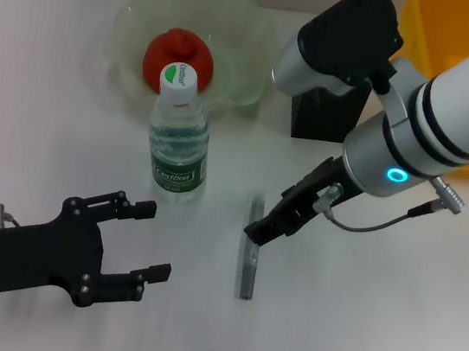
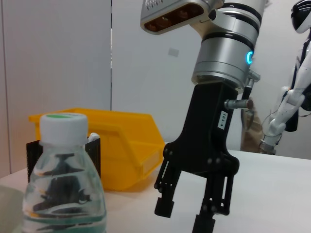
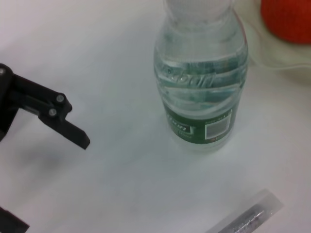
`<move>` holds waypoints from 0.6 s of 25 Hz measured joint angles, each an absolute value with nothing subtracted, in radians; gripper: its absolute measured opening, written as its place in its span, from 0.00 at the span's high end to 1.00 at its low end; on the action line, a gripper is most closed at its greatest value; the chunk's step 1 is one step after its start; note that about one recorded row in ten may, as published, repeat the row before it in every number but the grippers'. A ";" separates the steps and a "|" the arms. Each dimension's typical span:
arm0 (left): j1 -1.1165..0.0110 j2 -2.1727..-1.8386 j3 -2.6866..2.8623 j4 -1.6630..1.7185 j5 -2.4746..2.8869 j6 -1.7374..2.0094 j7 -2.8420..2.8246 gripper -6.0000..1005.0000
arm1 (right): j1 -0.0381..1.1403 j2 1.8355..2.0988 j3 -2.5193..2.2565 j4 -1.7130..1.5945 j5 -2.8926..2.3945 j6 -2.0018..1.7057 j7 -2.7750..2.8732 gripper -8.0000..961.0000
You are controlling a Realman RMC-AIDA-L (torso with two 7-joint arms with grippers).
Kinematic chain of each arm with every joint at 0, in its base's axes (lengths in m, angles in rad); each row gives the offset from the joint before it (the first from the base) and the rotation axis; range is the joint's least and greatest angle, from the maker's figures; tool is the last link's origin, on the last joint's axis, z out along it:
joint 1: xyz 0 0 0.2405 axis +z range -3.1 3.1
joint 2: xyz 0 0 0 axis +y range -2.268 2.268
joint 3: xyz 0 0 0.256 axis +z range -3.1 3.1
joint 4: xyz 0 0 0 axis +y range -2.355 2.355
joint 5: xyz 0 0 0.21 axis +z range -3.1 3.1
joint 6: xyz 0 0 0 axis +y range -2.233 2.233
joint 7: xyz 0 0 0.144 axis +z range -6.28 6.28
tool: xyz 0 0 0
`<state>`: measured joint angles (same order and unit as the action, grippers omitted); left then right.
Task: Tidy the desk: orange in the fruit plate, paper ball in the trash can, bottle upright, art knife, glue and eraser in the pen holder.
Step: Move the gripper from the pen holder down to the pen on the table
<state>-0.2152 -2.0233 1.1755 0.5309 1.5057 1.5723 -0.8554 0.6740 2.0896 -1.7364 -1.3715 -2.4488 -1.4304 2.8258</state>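
The bottle (image 1: 179, 137) stands upright on the white table, also shown in the left wrist view (image 2: 63, 179) and the right wrist view (image 3: 201, 82). The orange (image 1: 177, 56) lies in the fruit plate (image 1: 248, 51). A grey art knife (image 1: 249, 261) lies flat on the table. My right gripper (image 1: 263, 229) is open and hangs just over the knife's far end; it also shows in the left wrist view (image 2: 183, 218). My left gripper (image 1: 148, 239) is open and empty, in front of the bottle. The pen holder (image 1: 326, 114) is partly hidden behind my right arm. The paper ball, eraser and glue are out of view.
The yellow trash can (image 1: 442, 34) stands at the back right behind the pen holder, and shows in the left wrist view (image 2: 121, 145). My right arm reaches over the pen holder. Bare table lies at the front right.
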 joint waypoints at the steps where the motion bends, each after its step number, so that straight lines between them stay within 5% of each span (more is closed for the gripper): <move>1: -0.215 -2.023 1.176 0.531 1.506 1.572 -0.855 0.22 | 0.674 2.090 -1.736 -1.371 -2.449 -1.430 2.826 0.21; 15: -0.199 -2.029 1.176 0.522 1.506 1.569 -0.839 0.22 | 0.740 2.089 -1.760 -1.212 -2.452 -1.322 2.884 0.21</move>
<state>-0.1986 -2.0291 1.1757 0.5222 1.5064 1.5695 -0.8392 0.7396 2.0893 -1.7604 -1.2118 -2.4522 -1.3219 2.8841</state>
